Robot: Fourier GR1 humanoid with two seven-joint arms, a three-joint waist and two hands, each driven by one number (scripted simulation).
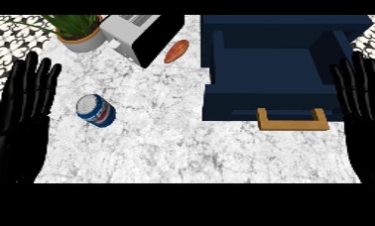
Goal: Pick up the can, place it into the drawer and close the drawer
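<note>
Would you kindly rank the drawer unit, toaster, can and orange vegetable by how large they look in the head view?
1. drawer unit, by far the largest
2. toaster
3. can
4. orange vegetable, which looks slimmer than the can, though the can's top stands nearer the camera, so this pair is less sure

Cut-off parts
The plant [75, 28] and toaster [126, 32] are cut at the far edge; the label on the can [96, 111] is unreadable.

White-and-grey marbled tabletop [190, 145] carrying a blue can [96, 111] with a silver lid, a navy drawer [271, 81] with tan handle [292, 120], an orange sweet potato [176, 51], and a green plant [73, 24] in a grey pot [82, 41].
</note>
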